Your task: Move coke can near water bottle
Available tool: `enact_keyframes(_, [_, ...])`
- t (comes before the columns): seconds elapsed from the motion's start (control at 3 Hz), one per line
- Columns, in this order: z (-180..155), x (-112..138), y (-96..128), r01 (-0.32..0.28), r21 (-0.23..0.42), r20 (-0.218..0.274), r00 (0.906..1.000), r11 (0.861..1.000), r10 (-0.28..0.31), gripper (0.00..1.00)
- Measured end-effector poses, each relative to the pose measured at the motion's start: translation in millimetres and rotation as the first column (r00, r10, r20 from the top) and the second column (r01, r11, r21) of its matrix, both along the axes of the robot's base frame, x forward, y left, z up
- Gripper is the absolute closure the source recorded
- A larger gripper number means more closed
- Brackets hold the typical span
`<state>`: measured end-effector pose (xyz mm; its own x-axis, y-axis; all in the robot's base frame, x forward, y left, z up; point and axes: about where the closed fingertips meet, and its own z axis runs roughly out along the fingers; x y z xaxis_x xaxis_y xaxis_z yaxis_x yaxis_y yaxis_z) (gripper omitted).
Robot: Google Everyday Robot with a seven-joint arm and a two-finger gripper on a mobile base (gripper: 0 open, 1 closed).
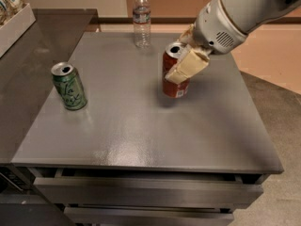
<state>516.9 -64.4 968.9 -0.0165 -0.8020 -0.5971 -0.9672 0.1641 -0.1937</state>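
Observation:
The red coke can [175,84] is held upright just above the grey table [141,126], in the middle of its far half. My gripper [184,60] reaches in from the upper right and is shut on the can; its tan fingers [188,66] clasp the can's upper part. The clear water bottle [141,19] with a white cap stands upright at the table's far edge, up and to the left of the can, a short gap away.
A green can [69,86] stands upright near the table's left edge. A dark counter [28,69] adjoins the table on the left, with a white bin [14,22] on it. Drawers [141,192] sit under the table's front edge.

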Motion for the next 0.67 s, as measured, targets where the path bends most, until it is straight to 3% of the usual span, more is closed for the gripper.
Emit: enact_keyframes(0.67, [28.7, 97.2, 10.0, 0.144, 0.03, 0.052, 0.988, 0.989, -0.146, 1.0])
